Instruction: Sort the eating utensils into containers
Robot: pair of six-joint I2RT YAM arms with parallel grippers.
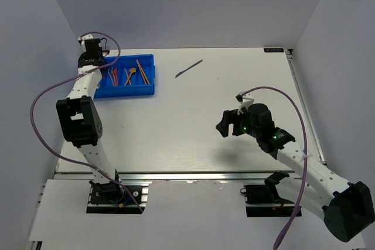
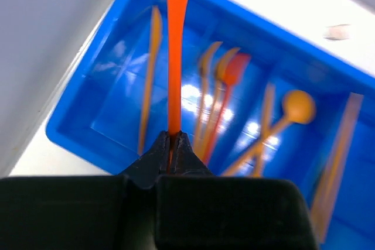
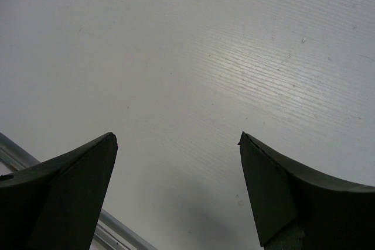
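Note:
The blue tray (image 1: 126, 92) lies at the table's far left, and its compartments hold several orange and red utensils (image 1: 126, 75). My left gripper (image 1: 92, 60) hangs over the tray's left end. In the left wrist view that gripper (image 2: 174, 136) is shut on a thin orange utensil (image 2: 176, 57), which points away over the tray (image 2: 111, 118). Below it lie an orange stick (image 2: 149, 74), spoons (image 2: 215, 77) and a round-headed spoon (image 2: 297, 107). A dark grey-blue utensil (image 1: 188, 68) lies alone on the table right of the tray. My right gripper (image 1: 225, 125) (image 3: 179, 139) is open over bare table, with nothing between its fingers.
Grey walls stand close behind and to the left of the tray. A metal rail (image 1: 187, 175) (image 3: 14, 157) runs along the table's near edge. Purple cables (image 1: 41, 95) loop beside both arms.

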